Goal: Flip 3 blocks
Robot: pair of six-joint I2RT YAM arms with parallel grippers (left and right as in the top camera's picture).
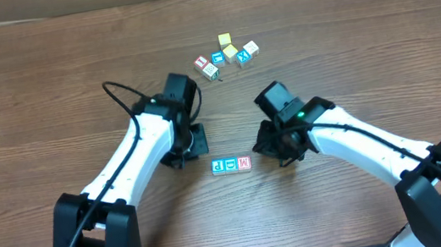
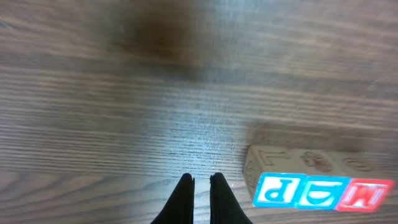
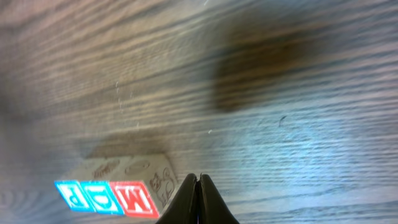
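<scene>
Basically both arms sat low at either end of the row of three blocks [image 1: 231, 165], which lay touching side by side on the table [image 1: 46, 95], front of centre, between the two grippers. Left gripper [image 2: 202, 194] had its fingers all but together, pinching nothing, tip just beside the P block [image 2: 277, 190]. Right gripper [image 3: 199, 198] had its fingers pressed tight, also empty, just beside the red block [image 3: 137, 199]. Coloured letter faces were up on all three. Risks as I judged them: closed fingers could only nudge, so a push on an end block might slide the whole row instead of tipping one. With the blocks touching there was no gap for a finger, so going for one could knock its neighbour or roll two at once. A hard flick could send a block toward the spare cubes [image 1: 228, 52] at the back and mix the sets. Both tips working one short row could collide.
</scene>
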